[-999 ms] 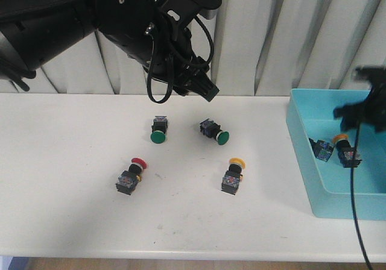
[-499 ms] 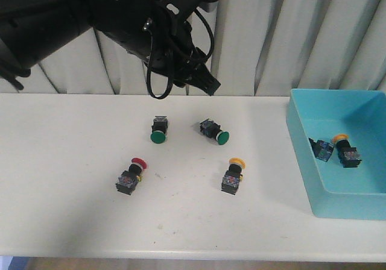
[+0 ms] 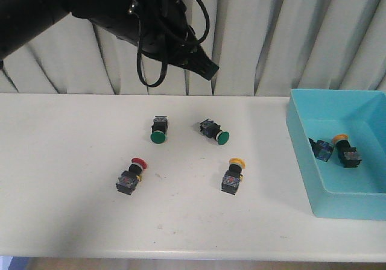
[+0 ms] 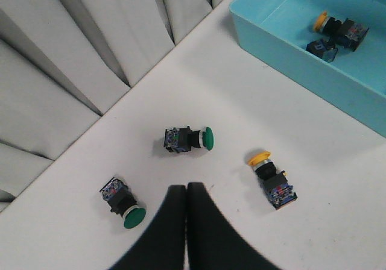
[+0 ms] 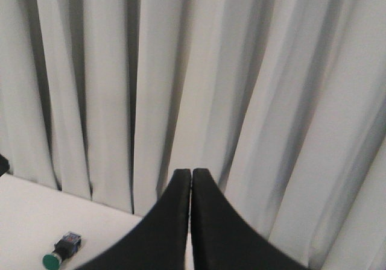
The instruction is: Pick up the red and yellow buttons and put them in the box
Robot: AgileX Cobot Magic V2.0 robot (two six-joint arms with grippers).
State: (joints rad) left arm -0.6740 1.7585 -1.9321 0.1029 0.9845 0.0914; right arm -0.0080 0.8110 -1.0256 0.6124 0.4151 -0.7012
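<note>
A red-capped button (image 3: 131,175) lies on the white table left of centre. A yellow-capped button (image 3: 233,175) lies right of centre; it also shows in the left wrist view (image 4: 272,178). The turquoise box (image 3: 301,138) stands at the right and holds a yellow-capped button (image 3: 345,150) and a dark switch body (image 3: 322,149). In the left wrist view the box (image 4: 271,44) shows the same two pieces. My left gripper (image 3: 206,70) is shut and empty, high above the table's back. My right gripper (image 5: 190,175) is shut, empty, facing the curtain; it is out of the front view.
Two green-capped buttons (image 3: 158,129) (image 3: 215,131) lie at the table's back centre, below the left gripper. They also show in the left wrist view (image 4: 188,140) (image 4: 123,202). A pleated white curtain (image 3: 271,35) hangs behind the table.
My left arm has risen a little. My right gripper, over the box a second ago, has left the front view. The buttons have not moved.
</note>
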